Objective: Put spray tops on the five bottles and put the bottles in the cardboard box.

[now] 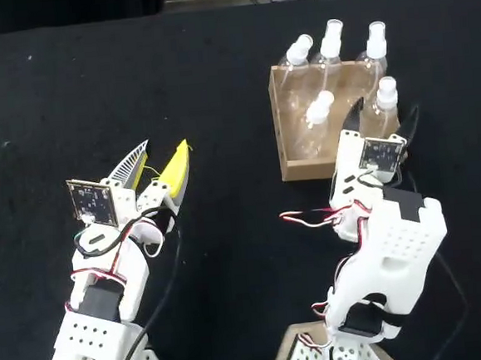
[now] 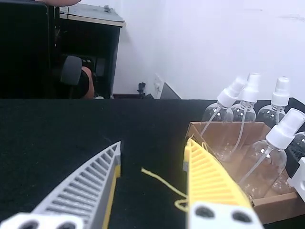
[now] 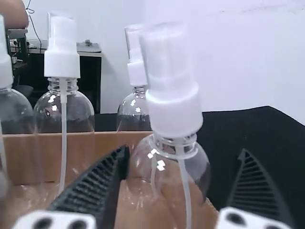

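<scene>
- right claw (image 3: 185, 152): spread wide, one black finger on each side of the fifth bottle (image 1: 384, 102), not clamped; one finger looks close to the glass, the other stands apart
- that bottle is upright, long axis vertical, spray top (image 3: 169, 71) on; it sits dead ahead of the claw, between the fingers
- it looks to be in the near right corner of the box (image 1: 306, 171), tight to the wall; can't tell for sure whether the base is fully down
- other four bottles (image 1: 332, 43): all capped and in the box, three upright along the far wall, one tilted (image 1: 319, 115) in the middle
- judgement: task looks nearly done, next is backing the right claw straight out toward its own base
- risk: fingers are near the bottle neck and the box rim, so a sideways move could tip the bottle or drag the box
- room: open table (image 1: 217, 90) behind and to the right of the claw, so a straight pull-back has space
- left claw (image 1: 165, 148): open, holding nothing, over bare table well left of the box; right arm is the nearer one by far
</scene>
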